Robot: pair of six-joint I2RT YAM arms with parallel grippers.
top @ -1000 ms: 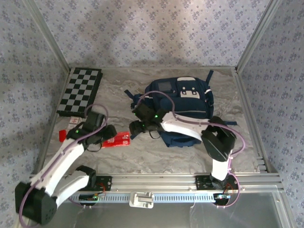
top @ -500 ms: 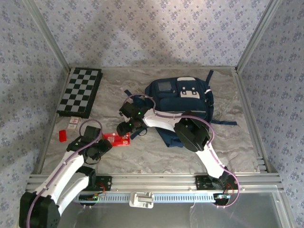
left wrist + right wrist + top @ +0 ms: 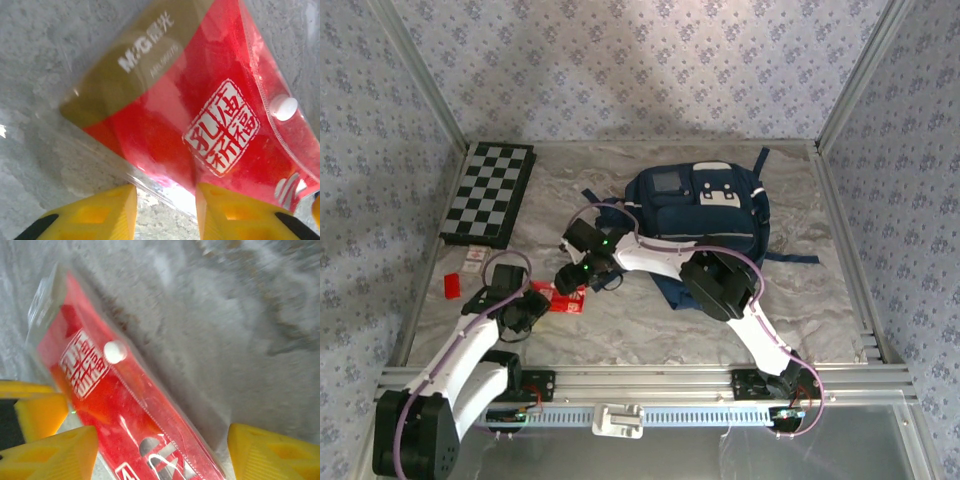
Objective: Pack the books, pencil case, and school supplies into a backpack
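Left wrist view: the pencil case (image 3: 200, 115) lies flat on the marbled table (image 3: 40, 60), a red pouch inside a clear plastic sleeve. Its olive band carries white print, "M&G" followed by two Chinese characters, and beside that a smaller code too faint to read. Lower down on the red is a white square seal of four Chinese characters, and near the right edge a white snap button (image 3: 283, 108). A white logo lies near the bottom right corner. The left gripper (image 3: 165, 210) has its yellow fingers (image 3: 95, 215) apart, with the sleeve's clear edge running into the gap. Whether either pad touches the plastic cannot be told.

From the right wrist, blurred, the seal and the snap show again. The right gripper (image 3: 155, 455) holds its fingers (image 3: 270, 455) wide apart, one on each side of the pouch's end. White markings there are cut by the bottom edge. A yellow-and-black piece at the left edge is too partial to identify.

From the top external view, the pouch lies near and left on the table, left of the backpack (image 3: 720, 215) and apart from it, with both grippers over it. The backpack lies right of centre. Its pale patches bear marks too small to read, and the right arm hides its near left part. A checkered board (image 3: 490, 193) lies far left. Near it are a red block (image 3: 453, 287) and a pale gadget (image 3: 473, 261), hard to make out.
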